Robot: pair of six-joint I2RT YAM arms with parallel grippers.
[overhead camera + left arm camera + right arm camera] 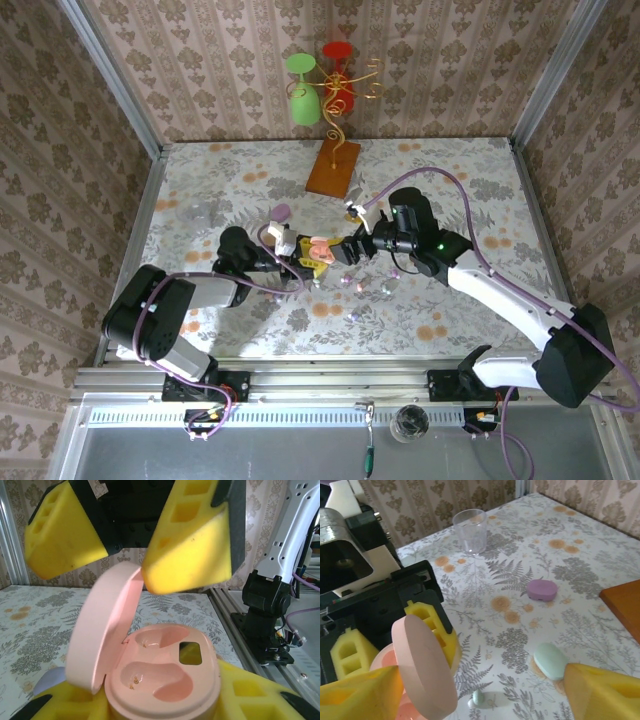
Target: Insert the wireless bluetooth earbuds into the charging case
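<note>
The left gripper (pixel 298 258) is clamping the pink case (pixel 165 680) at the bottom centre of its wrist view, with the lid (pixel 100 635) standing open to the left and both wells lying empty. The right gripper (pixel 125 545) is hovering just above it at the top of that frame, its yellow fingers (pixel 190 550) spread wide and carrying nothing. The earbuds (pixel 347 283) are lying loose on the table (pixel 200 180), just below the grippers in the overhead view. One mint bud (pixel 479 698) is showing at the bottom centre of the right wrist view. Passing the case to the right gripper is probably the step in hand. The right arm is needing to close its gripper on the pink case before the left one lets go.
</note>
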